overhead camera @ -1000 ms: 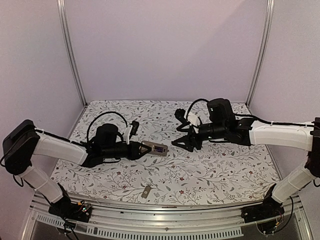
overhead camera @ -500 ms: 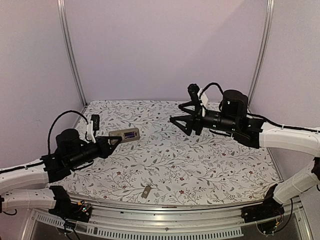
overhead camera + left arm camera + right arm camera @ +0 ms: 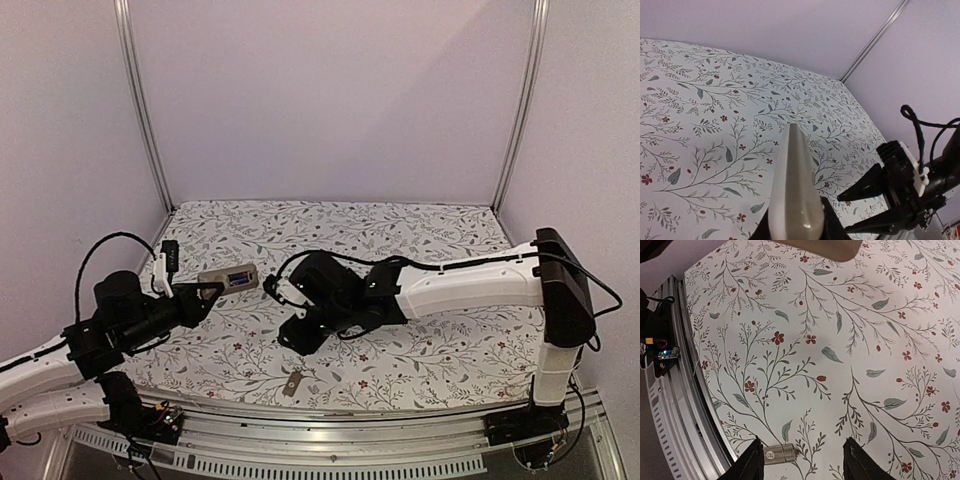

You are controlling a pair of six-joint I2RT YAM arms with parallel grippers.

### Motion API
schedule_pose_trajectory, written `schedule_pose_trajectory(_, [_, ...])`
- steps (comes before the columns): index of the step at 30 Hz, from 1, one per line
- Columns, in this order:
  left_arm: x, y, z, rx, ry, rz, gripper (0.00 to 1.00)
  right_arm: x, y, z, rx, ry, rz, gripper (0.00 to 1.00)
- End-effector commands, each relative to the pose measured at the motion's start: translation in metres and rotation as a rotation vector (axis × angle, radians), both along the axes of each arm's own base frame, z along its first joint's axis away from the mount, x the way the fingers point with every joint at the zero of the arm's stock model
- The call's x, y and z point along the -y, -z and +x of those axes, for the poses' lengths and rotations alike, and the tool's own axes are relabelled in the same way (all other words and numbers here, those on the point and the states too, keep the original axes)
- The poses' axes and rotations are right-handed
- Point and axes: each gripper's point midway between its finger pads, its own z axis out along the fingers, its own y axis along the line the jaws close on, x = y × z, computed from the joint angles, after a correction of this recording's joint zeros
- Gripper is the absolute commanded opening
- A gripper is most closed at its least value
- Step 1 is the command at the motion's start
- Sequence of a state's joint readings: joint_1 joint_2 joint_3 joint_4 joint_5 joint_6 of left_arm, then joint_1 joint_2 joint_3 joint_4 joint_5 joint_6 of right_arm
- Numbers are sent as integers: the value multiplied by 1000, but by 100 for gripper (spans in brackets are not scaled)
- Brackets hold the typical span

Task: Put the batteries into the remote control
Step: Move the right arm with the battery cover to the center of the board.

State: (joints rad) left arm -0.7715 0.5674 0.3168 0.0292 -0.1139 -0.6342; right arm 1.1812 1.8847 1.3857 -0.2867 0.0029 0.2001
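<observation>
Clamping the remote control (image 3: pixel 228 277) by one end, the left gripper (image 3: pixel 207 291) holds it raised over the left side of the worktop (image 3: pixel 450 340). Its long axis points right toward the centre, open battery compartment face up. The right gripper (image 3: pixel 298 334), jaws apart and empty, hangs just right of the remote's free end. A small grey-tan piece (image 3: pixel 780 454) lies below it toward the near edge, lengthwise across the jaw gap. No loose batteries are visible.

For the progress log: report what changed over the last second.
The left hand, shut on the remote control, drew it back leftward from the middle. The right hand rose, then swung across and down toward the near edge, open over the cover piece. The cover piece stayed put; nothing was grasped or released.
</observation>
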Motion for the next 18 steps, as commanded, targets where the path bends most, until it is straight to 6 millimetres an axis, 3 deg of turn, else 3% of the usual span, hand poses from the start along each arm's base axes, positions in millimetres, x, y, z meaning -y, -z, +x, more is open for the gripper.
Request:
schedule_pose_trajectory(1, [-1, -6, -4, 30, 8, 20, 0, 4, 51, -17, -59, -4, -236, 50])
schedule_pose_trajectory(6, [-1, -8, -2, 45, 6, 43, 0, -6, 78, -23, -109, -35, -291, 49])
schedule_pose_trajectory(18, [0, -5, 5, 49, -14, 49, 0, 6, 103, -49, -156, -95, -387, 38])
